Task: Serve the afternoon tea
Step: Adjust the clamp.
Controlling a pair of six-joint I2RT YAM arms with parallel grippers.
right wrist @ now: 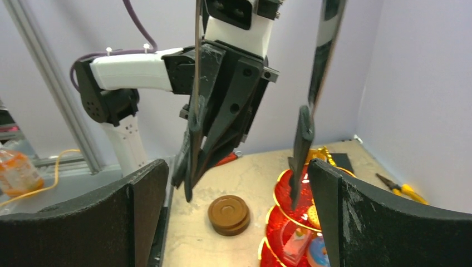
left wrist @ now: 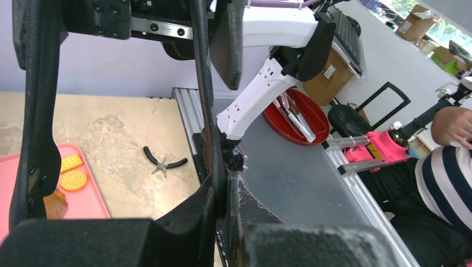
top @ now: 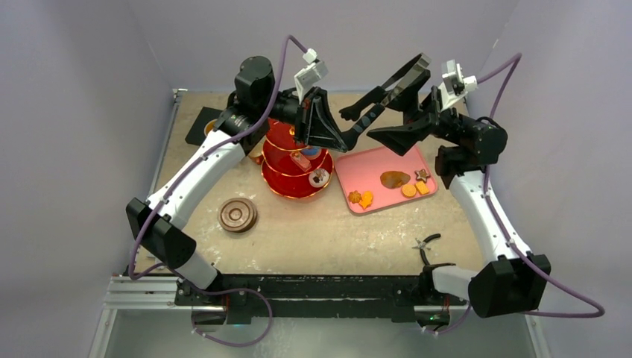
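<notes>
Red tiered stand (top: 286, 184): one
Pink tray (top: 367, 167): one
Biscuits (top: 408, 191) on tray: six
Brown saucers (top: 238, 215), near left: one stack
Black tongs (top: 402, 79): one pair
Black-handled pliers: one

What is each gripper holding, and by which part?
The left gripper is shut on the black tongs, jaws clamping one arm toward its tip end; the right gripper is open and holds nothing.

Tiered stand (top: 279, 177) mid-table, tray (top: 365, 168) just to its right, stacked saucers (top: 238, 215) nearer, leftward.
</notes>
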